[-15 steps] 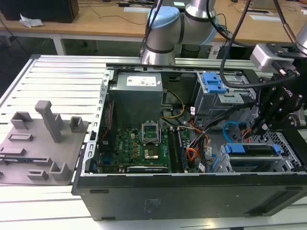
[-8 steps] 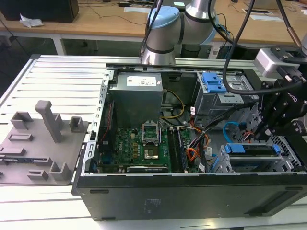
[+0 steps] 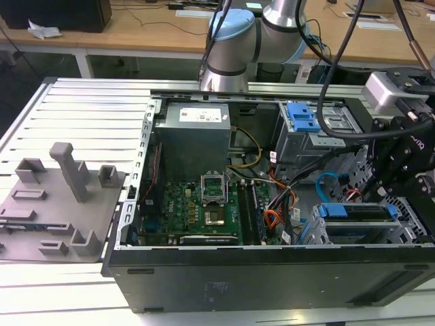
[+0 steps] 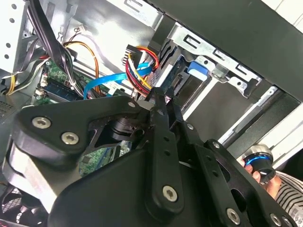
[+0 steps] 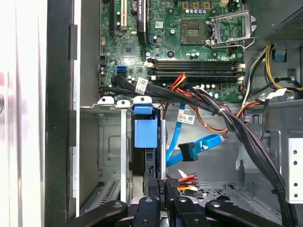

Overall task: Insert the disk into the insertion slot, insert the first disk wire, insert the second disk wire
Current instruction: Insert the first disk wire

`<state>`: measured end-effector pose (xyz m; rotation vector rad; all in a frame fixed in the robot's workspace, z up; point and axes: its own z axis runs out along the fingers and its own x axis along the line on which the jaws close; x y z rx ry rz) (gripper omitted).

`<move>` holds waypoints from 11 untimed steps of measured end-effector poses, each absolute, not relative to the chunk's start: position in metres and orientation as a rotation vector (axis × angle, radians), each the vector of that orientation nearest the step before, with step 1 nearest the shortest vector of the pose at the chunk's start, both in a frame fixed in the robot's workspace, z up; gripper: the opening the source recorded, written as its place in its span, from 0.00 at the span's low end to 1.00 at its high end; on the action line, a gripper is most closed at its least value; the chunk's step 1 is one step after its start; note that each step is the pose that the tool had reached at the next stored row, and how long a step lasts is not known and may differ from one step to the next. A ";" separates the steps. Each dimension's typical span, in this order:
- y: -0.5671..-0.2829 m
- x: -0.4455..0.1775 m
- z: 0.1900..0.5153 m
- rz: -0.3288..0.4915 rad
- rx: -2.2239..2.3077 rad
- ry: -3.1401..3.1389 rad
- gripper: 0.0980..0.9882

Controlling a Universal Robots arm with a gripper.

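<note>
**Robot hand holds a wire plug at a disk already in its bay**

An open computer case (image 3: pixel 272 272) lies on its side along the near edge of a slatted metal bench (image 3: pixel 88 115). In the case's near corner, toward the exterior view's right, sits the disk (image 3: pixel 360 212), silver in a bright blue carrier. It is down inside the insertion slot (image 3: pixel 412 219), a perforated silver cage, so the first step looks done.

In the first wrist view the hand (image 5: pixel 164 201) is closed. Its black fingers pinch the dark plug of the first disk wire (image 5: pixel 185 179), a bundle of red, yellow and black leads. The plug is just beside the end of the disk; whether they touch cannot be told.

The step in hand appears to be plugging in this first wire. As a judgement, seating it calls for the plug to be squared with the disk's socket and pressed straight in. The thick black cable bundle (image 5: pixel 246 137) nearby could snag.

The second disk wire (image 5: pixel 201 143), a flat light-blue loop, lies near the disk with its dark plug end hanging free.

White labels sit on the power supply (image 3: pixel 197 115) and on a cable tag (image 5: pixel 186 118); their print cannot be made out.
</note>
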<state>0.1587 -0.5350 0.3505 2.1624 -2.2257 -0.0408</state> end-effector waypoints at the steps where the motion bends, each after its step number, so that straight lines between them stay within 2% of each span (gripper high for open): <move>1: -0.536 0.159 0.350 -0.041 2.162 -2.226 0.09; 11: -0.541 0.159 0.348 -0.041 2.162 -2.226 0.09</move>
